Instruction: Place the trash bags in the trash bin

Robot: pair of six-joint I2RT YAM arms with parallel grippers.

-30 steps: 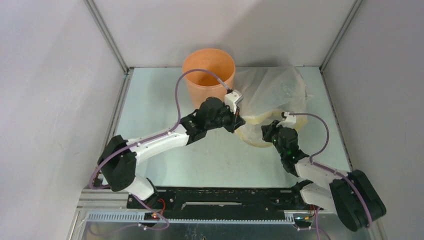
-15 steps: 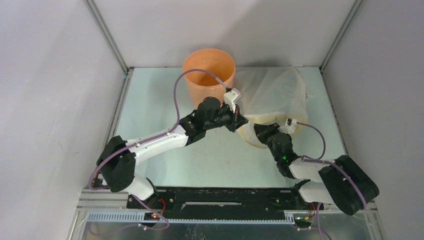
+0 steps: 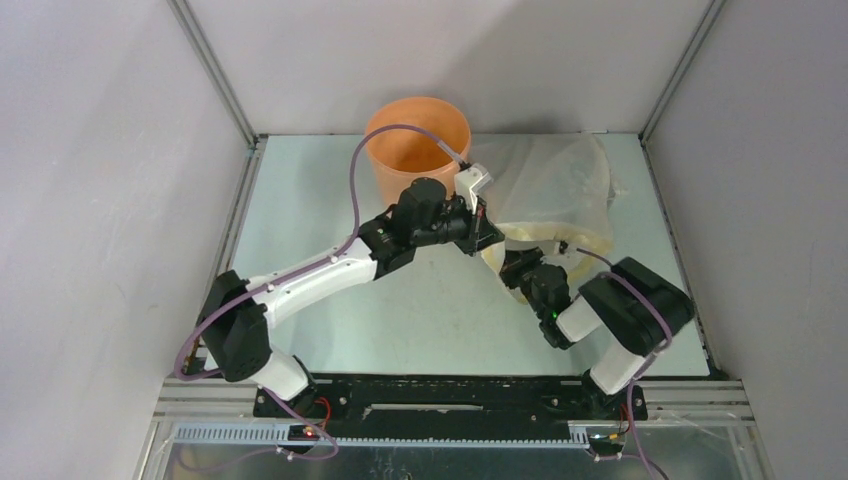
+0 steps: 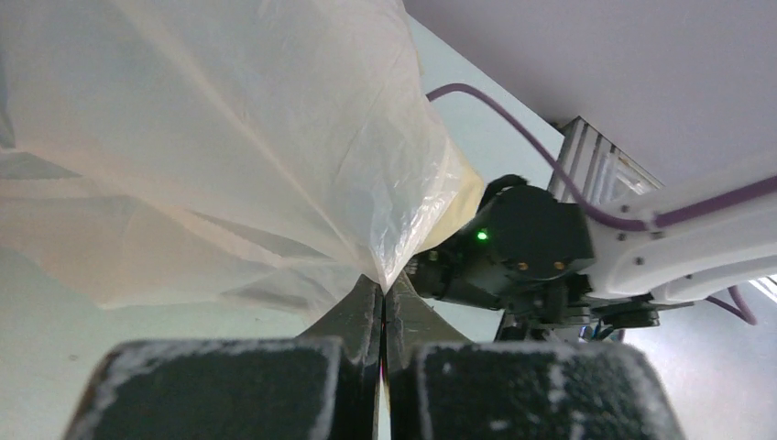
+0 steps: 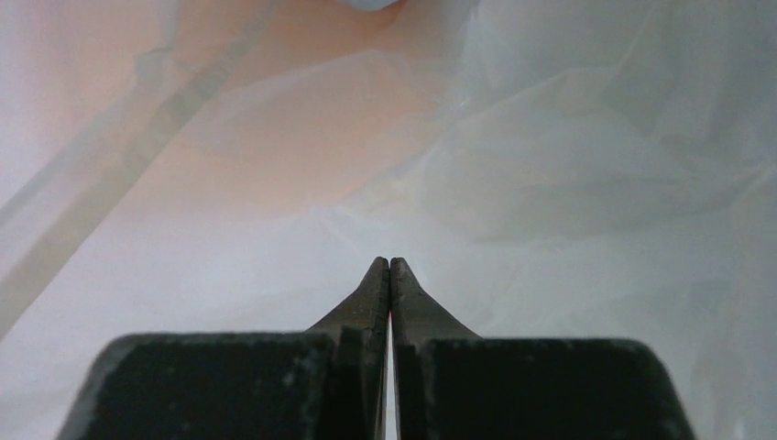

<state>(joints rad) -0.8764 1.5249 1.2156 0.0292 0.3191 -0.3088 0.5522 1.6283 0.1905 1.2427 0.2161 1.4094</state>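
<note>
The trash bin [image 3: 398, 165] is a round orange bucket standing at the back of the table. No black trash bags show in any view. A large translucent yellowish plastic bag [image 3: 550, 185] lies to the right of the bin. My left gripper [image 3: 487, 238] is shut on a pinched fold of this bag's near-left edge [image 4: 389, 266]. My right gripper [image 3: 512, 268] sits just below and to the right of it, shut, with its tips [image 5: 389, 264] pressed into the translucent plastic [image 5: 568, 156]. Nothing shows between its fingers. An orange blur shows through the plastic in the right wrist view.
The enclosure's grey walls stand close on the left, right and back. The right arm's wrist [image 4: 522, 247] is just in front and to the right of the left fingertips. The right arm's elbow [image 3: 635, 305] is folded over the table's right side. Purple cables loop over both arms.
The right arm has folded up and its gripper has slid left, under the bag's near edge, close to the left gripper. The left gripper has shifted slightly right and back with the bag's edge.
</note>
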